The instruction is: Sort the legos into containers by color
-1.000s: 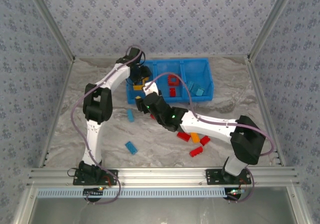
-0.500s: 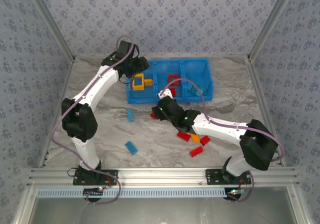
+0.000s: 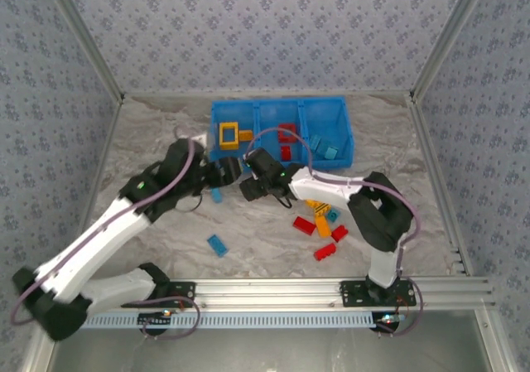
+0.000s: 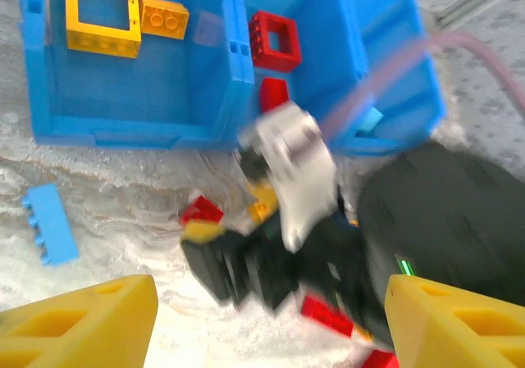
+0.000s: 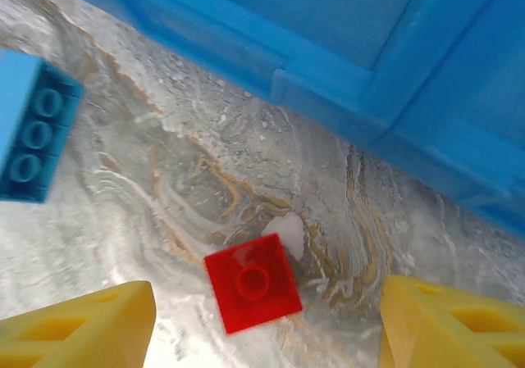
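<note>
Reaching in over the marble table (image 3: 141,140), the left gripper (image 3: 229,171) and right gripper (image 3: 248,188) sit just beside each other in the overhead view, close to the near wall of the blue bin (image 3: 217,161). The bin stands at the far side, apart from both side walls. Its left compartment holds a yellow frame (image 3: 228,132), the middle one red pieces (image 3: 286,132), and the right one light blue pieces (image 3: 330,151). A blue brick (image 3: 216,195) lies near the left gripper and a second blue brick (image 3: 218,244) lies closer to the bases. A red, orange and yellow cluster (image 3: 319,227) sits beside the right arm's elbow. Bare marble lies open on the far left.

From the left wrist, the yellow fingers (image 4: 82,323) stand wide apart with nothing between them. The right arm's blurred wrist (image 4: 287,171) crowds the space ahead, in front of the bin's near wall. The yellow frame (image 4: 98,15), a yellow brick (image 4: 164,17) and a red frame (image 4: 275,40) lie inside the bin, and the blue brick (image 4: 49,224) lies on the table at left.

From the right wrist, the fingers (image 5: 82,327) are spread wide and low over the table. A small red brick (image 5: 253,283) lies flat between them, touching neither. Bare marble separates it from the bin's wall (image 5: 328,65). The blue brick (image 5: 29,134) sits at the left edge.
</note>
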Robot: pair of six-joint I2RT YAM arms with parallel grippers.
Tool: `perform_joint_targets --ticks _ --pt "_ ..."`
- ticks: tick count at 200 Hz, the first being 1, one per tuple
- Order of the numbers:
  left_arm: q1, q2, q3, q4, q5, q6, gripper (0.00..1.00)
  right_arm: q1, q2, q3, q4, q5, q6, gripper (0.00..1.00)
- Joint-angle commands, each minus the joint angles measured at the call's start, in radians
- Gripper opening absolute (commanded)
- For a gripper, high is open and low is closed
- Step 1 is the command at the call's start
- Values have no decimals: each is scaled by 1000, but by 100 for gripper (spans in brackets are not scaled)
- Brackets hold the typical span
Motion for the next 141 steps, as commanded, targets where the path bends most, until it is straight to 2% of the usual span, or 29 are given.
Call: perform_joint_targets --ticks 1,24,46,92,141 --pt "-9 -148 -117 -51 -1 1 74 -24 62 77 -109 -94 -95 75" --pt "-9 -291 -185 -111 2 -3 75 -28 106 106 -119 -114 -115 74" --pt "-9 -347 -199 -163 -9 -6 75 -31 135 121 -124 -124 -111 69" --pt "-8 -323 -188 -156 -12 -2 75 -25 159 101 -97 -107 -87 57" --pt "-8 -313 -173 -131 19 24 76 -17 136 95 -77 -73 -70 36"
